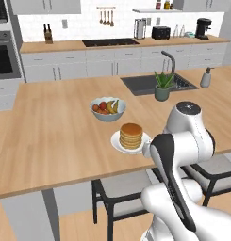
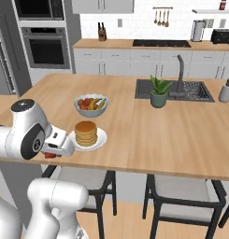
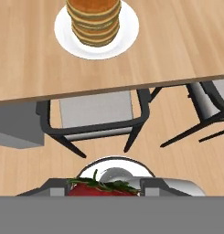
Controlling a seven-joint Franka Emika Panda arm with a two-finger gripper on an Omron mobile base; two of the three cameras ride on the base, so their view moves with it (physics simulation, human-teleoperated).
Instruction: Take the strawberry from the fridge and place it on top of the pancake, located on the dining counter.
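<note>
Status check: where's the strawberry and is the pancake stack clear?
Tool shut on strawberry, short of the counter edge. Pancake top bare on its plate. Nothing in the way.

1. It was a home kitchen, rendered rather than filmed.
2. A built-in oven (image 2: 46,46) sat in a tall grey unit, beside grey cabinets (image 1: 107,63) under a wooden worktop.
3. A cooktop (image 1: 110,42), toaster (image 1: 160,32), coffee machine (image 1: 203,28) and knife block (image 1: 48,34) stood there.
4. The dining counter (image 1: 51,132) held a sink (image 1: 150,84) and fruit bowl (image 1: 108,109), with stools (image 2: 181,196) beneath.
</note>
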